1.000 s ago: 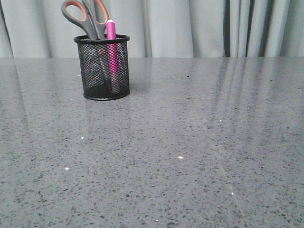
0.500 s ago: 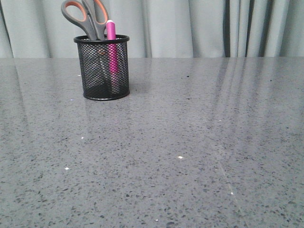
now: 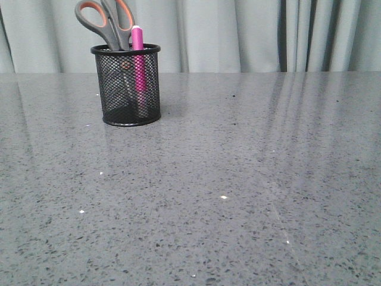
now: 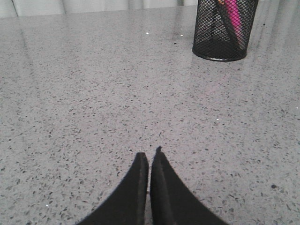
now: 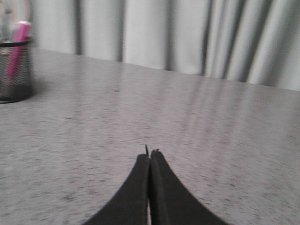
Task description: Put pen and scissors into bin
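Change noted against the front view of half a second before: I found none in the items themselves. The bin (image 3: 125,84) sat a hair further left and higher in frame, which I took as a slight shift of the picture, not of the goods. The contents were as before. My judgement: the task looked complete, with nothing left for me to pick up.

Count, as I logged it from the console:

- Bin, one. Black wire mesh, upright on the grey speckled worktop (image 3: 238,196), far left of the scene, in front of the curtain (image 3: 238,33).
- Pen (image 3: 138,59), one. Pink, standing inside the bin at its right side, white tip just above the rim.
- Scissors (image 3: 107,21), one pair. Blades down inside the bin, left of the pen, orange-lined loops well above the rim and leaning left.
- Left gripper (image 4: 149,159), one. Fingers (image 4: 138,173) pressed together, holding nothing, low over bare worktop, well apart from the bin.
- Right gripper (image 5: 149,154), one. Fingers (image 5: 160,173) likewise closed and empty, well to the right of the bin, which showed blurred at the edge of that wrist view.

Neither arm appeared in the front view.
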`<control>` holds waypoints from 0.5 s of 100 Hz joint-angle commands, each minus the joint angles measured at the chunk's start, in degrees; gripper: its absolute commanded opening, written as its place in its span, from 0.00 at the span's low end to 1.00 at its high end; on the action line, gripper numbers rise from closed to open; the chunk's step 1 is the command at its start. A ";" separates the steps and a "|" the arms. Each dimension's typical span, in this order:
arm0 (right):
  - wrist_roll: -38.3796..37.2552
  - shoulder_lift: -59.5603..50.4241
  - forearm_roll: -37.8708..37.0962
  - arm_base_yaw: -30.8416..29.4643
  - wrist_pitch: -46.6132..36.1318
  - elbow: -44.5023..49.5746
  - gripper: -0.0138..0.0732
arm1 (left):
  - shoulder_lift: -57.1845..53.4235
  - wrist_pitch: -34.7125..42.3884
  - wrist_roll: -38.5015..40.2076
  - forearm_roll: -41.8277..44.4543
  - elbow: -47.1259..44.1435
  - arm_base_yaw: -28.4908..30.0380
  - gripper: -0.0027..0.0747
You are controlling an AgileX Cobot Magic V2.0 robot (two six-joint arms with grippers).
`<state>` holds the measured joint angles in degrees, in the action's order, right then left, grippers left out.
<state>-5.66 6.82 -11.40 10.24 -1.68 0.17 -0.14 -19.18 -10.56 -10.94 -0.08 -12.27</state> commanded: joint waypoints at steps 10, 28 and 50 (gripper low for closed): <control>3.03 -1.38 3.03 -4.48 -2.69 1.37 0.08 | -1.48 3.82 0.68 -0.32 -1.31 0.08 0.02; 3.03 -7.74 4.43 -4.48 12.77 1.37 0.08 | -1.48 3.82 0.68 -0.44 -1.31 0.08 0.02; 3.03 -8.45 7.81 -4.48 19.08 1.47 0.08 | -1.48 3.82 0.68 -0.59 -1.31 0.08 0.02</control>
<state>-3.06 -0.41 -4.34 6.01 18.91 0.54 -0.14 -19.18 -10.56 -10.94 -0.08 -12.27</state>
